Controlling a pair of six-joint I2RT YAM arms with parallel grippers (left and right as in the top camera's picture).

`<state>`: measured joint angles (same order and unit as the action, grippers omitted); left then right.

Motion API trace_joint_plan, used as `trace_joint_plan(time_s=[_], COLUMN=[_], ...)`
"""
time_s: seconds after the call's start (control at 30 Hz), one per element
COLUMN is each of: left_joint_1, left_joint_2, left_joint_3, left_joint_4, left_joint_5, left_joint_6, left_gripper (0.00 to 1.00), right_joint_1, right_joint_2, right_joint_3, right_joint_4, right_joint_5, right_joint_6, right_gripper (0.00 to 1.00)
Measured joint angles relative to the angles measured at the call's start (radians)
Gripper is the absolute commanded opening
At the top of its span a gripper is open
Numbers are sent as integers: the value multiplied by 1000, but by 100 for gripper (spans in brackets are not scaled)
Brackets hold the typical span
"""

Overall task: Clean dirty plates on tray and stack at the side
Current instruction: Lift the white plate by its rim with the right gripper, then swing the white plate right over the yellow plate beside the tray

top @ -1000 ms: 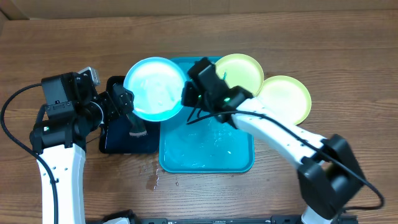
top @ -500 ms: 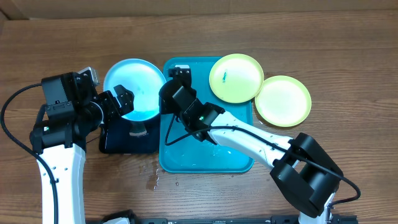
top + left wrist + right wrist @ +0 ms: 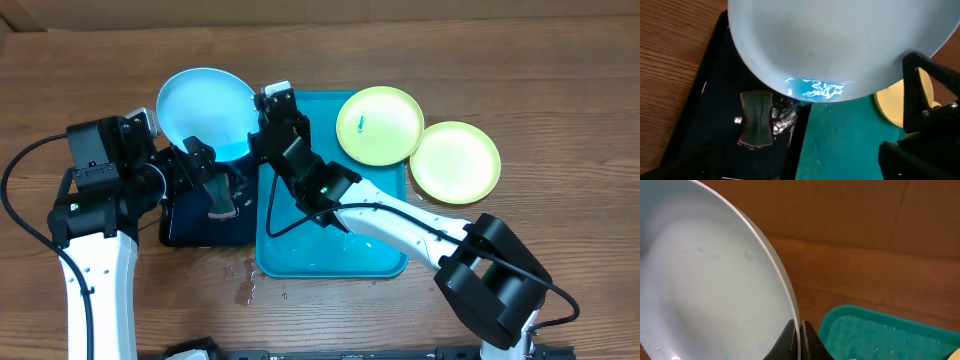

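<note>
My right gripper [image 3: 262,133] [image 3: 800,330] is shut on the rim of the light blue plate [image 3: 203,108] [image 3: 705,280]. It holds the plate tilted above the table, left of the blue tray [image 3: 335,245] [image 3: 890,330]. The plate's upper face fills the top of the left wrist view [image 3: 840,40]. My left gripper [image 3: 203,165] is open and empty just in front of the plate. One yellow-green plate [image 3: 385,130] with a small blue smear lies on the tray's far right corner. The other yellow-green plate [image 3: 455,162] lies on the table to the right.
A black tray [image 3: 190,230] [image 3: 705,100] sits left of the blue tray, with a dark sponge [image 3: 220,207] [image 3: 756,124] in it. The blue tray's floor [image 3: 850,145] is wet. Water drops [image 3: 245,290] lie on the wood near its front left corner.
My right gripper has carried the light blue plate left off the blue tray and tilted it up over the black tray. My left arm has stayed in place.
</note>
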<state>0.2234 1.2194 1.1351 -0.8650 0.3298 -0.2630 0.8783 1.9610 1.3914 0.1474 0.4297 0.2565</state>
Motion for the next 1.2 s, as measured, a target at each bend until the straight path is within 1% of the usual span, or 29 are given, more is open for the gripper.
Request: trace_joint_plan(time_s=[0.47, 0.77, 1.1, 1.2], left_joint_1=[0, 0, 0, 0], left_joint_2=[0, 0, 0, 0], left_joint_3=[0, 0, 0, 0], left_joint_4=[0, 0, 0, 0], left_joint_5=[0, 0, 0, 0], left_joint_6=[0, 0, 0, 0], left_gripper=[100, 100, 100, 100], right_joint_1=[0, 10, 21, 28], right_joint_2=[0, 0, 0, 0], right_joint_3=[0, 0, 0, 0], right_joint_4=[214, 312, 451, 481], right_joint_5=[19, 21, 23, 22], right_joint_6=[-233, -296, -481, -516], right_gripper=[4, 4, 4, 4])
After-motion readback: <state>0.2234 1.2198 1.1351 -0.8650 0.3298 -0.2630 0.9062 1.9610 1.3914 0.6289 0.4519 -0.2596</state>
